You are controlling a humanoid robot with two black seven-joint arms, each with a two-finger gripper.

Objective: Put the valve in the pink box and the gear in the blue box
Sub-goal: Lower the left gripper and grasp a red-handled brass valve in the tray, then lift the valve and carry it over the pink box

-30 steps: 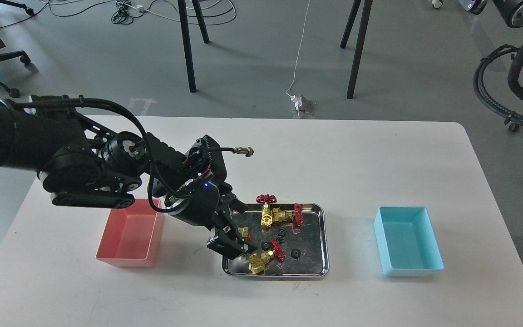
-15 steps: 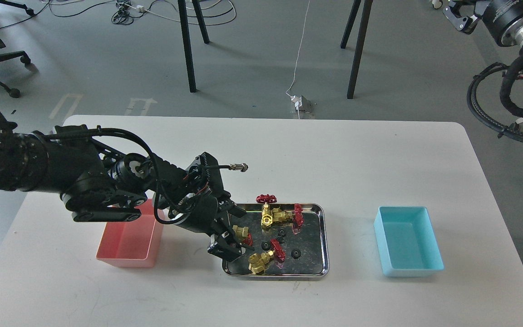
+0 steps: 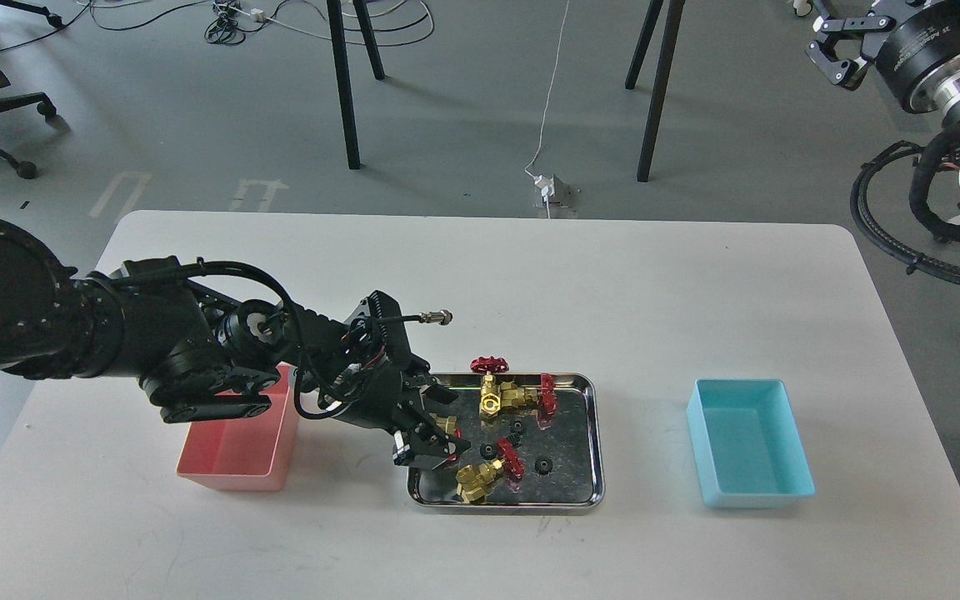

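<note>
While the left hand [image 3: 434, 437] starts to close around a brass valve [image 3: 447, 426] at the steel tray's [image 3: 588, 442] left edge, pink box [image 3: 238, 433] nearby, a shallow pinch could let it slip on lifting.

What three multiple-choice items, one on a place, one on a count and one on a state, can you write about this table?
1. Where do the black gears lie? A in the steel tray; B on a chair; C on the floor.
2. How many black gears show? A one; B four; C six.
3. The blue box is: A empty; B full; C overturned.
Key: 1 A, they lie on its shiny floor; 2 B, four dark wheels show; 3 A, its bottom shows bare.
</note>
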